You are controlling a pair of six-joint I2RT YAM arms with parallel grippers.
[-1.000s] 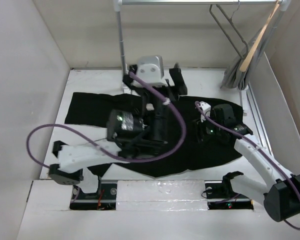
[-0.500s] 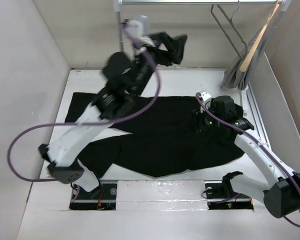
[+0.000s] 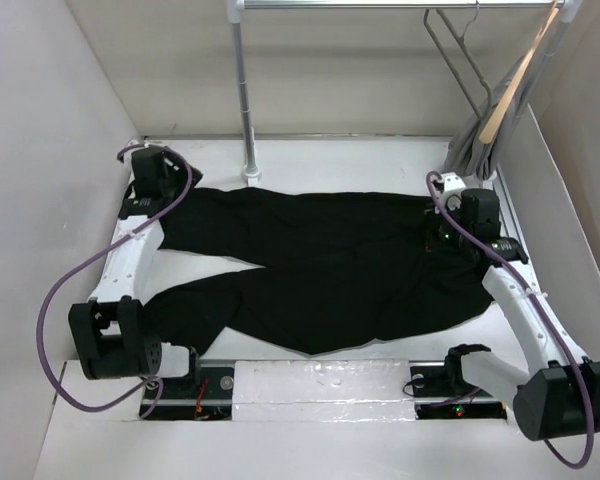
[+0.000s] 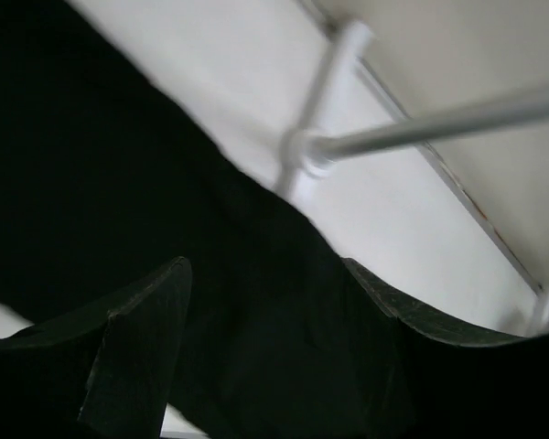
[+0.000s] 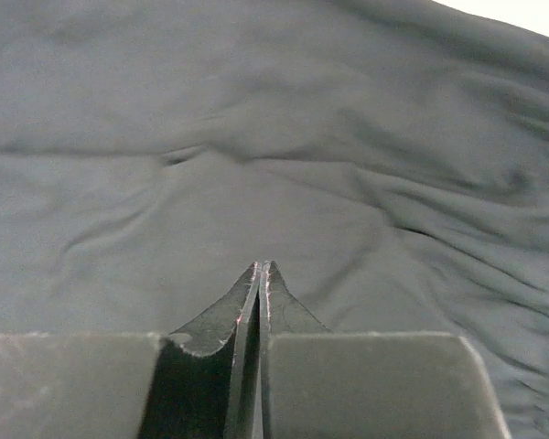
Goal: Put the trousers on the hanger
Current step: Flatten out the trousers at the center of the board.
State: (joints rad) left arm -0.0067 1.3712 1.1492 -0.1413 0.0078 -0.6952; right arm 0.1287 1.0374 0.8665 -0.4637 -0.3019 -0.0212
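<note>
- Trousers (image 3: 340,270) are lying flat on the table (image 3: 330,160), long axis running left–right. The legs are pointing to the robot's left & the wide end is sitting at the right.
- Hanger (image 3: 458,62), thin wire, is hanging off the rail (image 3: 380,4) at far right, up off the table & not touching the cloth. It's just beside the wooden hanger (image 3: 510,90) w/ grey cloth.
- Right gripper (image 5: 261,267) is sitting over the wide end, jaws pressed together tip to tip. Cloth is well below the tips, & no fold is being pinched.
- Left gripper (image 4: 263,274) is hanging over the far-left leg end, jaws standing well apart & gripping nothing. Black cloth is showing beyond the gap.
- Key relation: hanger is lying beyond & above the right gripper, toward the far-right corner. Right arm is much nearer to it; left arm is sitting at the opposite end of the long axis, well apart from it.
- Judgement: the next move is prob. needing the cloth lifted toward that corner, or the hanger brought down by the right arm.
</note>
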